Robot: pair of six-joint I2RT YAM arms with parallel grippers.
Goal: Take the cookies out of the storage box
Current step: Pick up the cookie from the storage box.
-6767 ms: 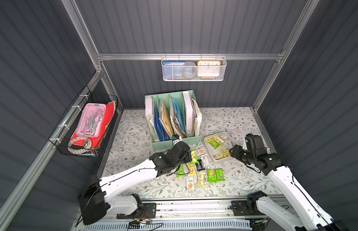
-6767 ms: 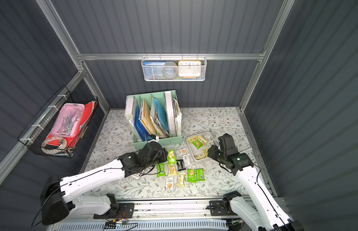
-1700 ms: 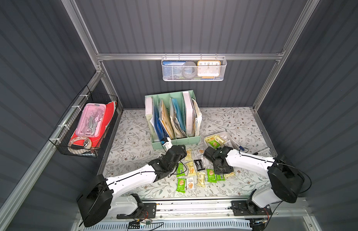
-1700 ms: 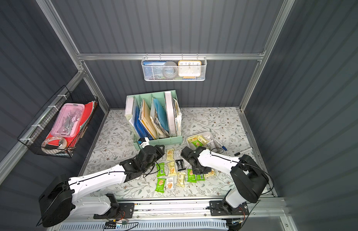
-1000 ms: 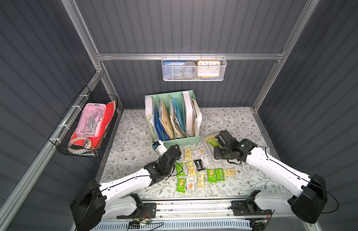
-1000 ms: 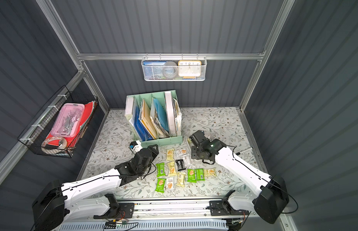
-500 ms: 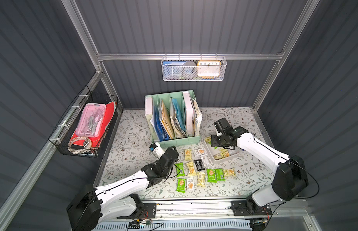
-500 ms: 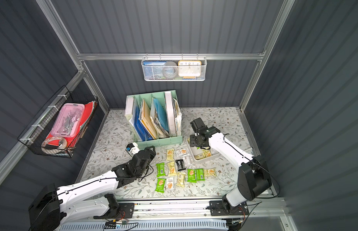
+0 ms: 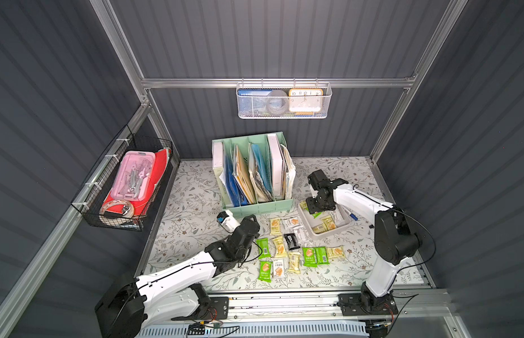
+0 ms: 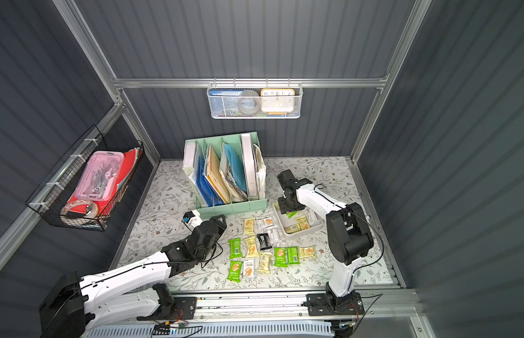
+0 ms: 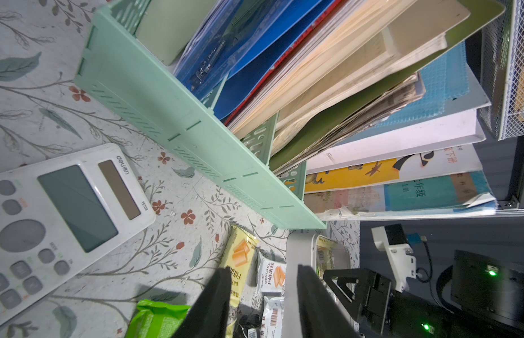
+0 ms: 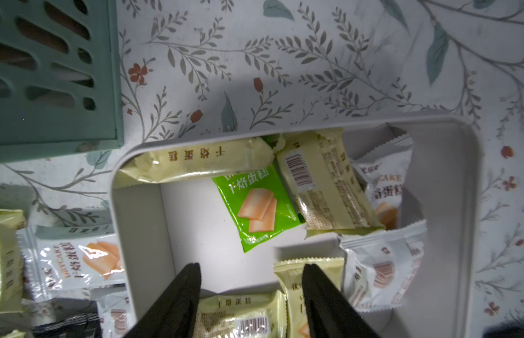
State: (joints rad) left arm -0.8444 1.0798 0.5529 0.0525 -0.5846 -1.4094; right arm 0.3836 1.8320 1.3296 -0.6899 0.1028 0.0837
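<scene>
Cookies (image 12: 256,204) lie partly inside the storage box (image 12: 448,204) and partly on the floral table (image 9: 196,222).

In the right wrist view, 1 green packet lies flat on the box floor, with pale yellow and white packets against the walls around it. The right gripper (image 12: 250,267) hangs above the box interior with its jaws spread wide and nothing between them. In both top views the box (image 9: 332,231) sits just beside the front corner of the mint green file organiser (image 9: 254,204). The other packets (image 9: 284,248), including 1 black packet (image 9: 290,241), lie in loose rows on the table between the 2 arms. The left gripper (image 11: 263,272) is above these rows, its jaws parted and empty, near a white calculator (image 11: 64,210).
</scene>
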